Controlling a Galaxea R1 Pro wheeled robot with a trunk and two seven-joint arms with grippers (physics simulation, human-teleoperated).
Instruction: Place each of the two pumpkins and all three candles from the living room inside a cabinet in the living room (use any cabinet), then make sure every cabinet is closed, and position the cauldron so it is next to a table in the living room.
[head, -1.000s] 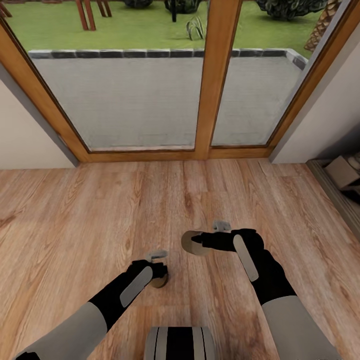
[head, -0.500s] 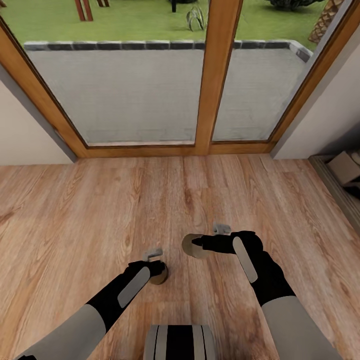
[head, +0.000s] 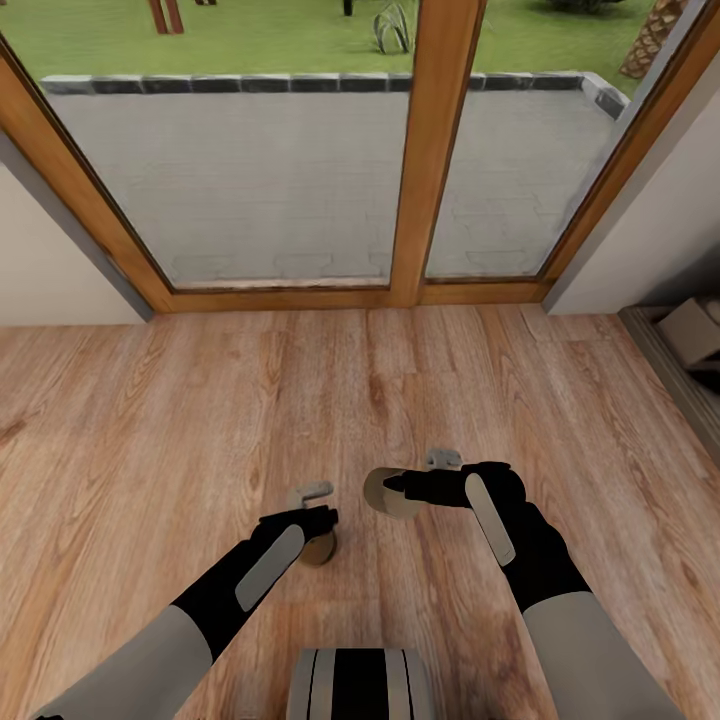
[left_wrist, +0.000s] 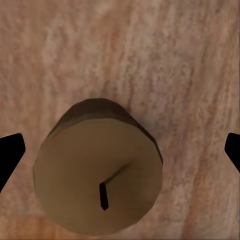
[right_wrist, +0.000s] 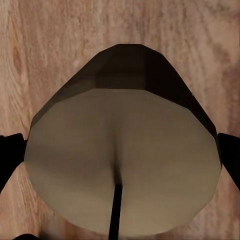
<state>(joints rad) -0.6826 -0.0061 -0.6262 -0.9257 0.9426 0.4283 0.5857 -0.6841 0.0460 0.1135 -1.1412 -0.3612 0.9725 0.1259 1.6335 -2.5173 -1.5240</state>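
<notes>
Two grey-beige candles show over the wood floor. One candle stands just under my left gripper, which is open, its fingertips wide of the candle's sides and not touching it. The other candle is tilted toward the head camera, and my right gripper is shut on it, with both fingertips against its sides. Pumpkins, cabinet and cauldron are out of view.
A wood-framed glass door spans the far side, with white walls at both ends. A low shelf with boxes sits at the right edge. My base shows at the bottom. Open wood floor lies all around.
The whole view has shifted slightly, so the camera moved. My left gripper has edged forward over its candle. The right gripper keeps its candle in the same pose.
</notes>
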